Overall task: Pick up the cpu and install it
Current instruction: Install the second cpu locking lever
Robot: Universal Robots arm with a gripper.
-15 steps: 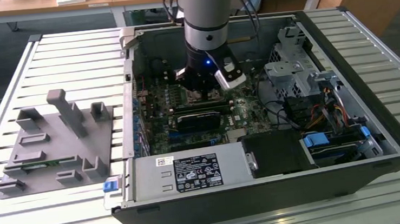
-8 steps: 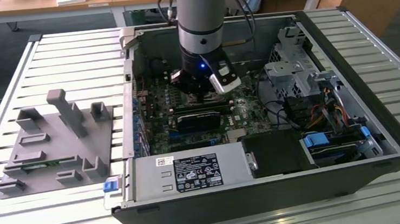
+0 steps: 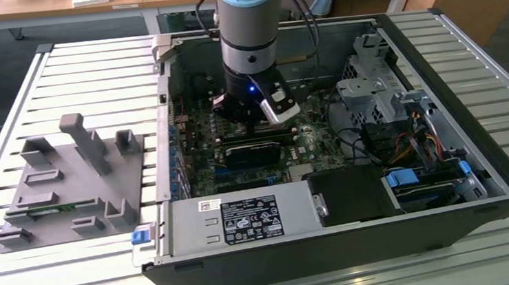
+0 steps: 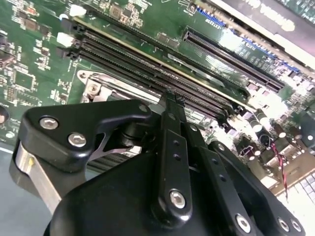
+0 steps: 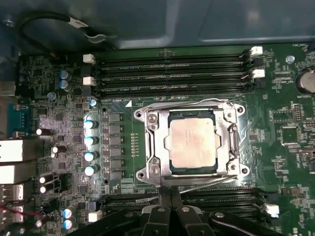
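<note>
Jaws of the gripper [image 5: 171,200] are clenched together, tips meeting with no gap in both wrist views, and nothing is held between them. In the first wrist view the tips sit just beside the lower edge of the socket frame [image 5: 150,142], apart from the cpu [image 5: 192,143].

The cpu lies flat in the socket at the centre of the first wrist view, silver top facing up, edges square with the frame; it is nearly square, so no long axis can be told.

The second wrist view shows the gripper [image 4: 170,98] linkage close up against the memory slots [image 4: 147,69].

In the exterior view the arm [image 3: 250,39] reaches down into the open computer case [image 3: 479,185] at centre frame; a grey holder tray [image 3: 64,180] lies on the slatted surface [image 3: 91,74] at left.
</note>
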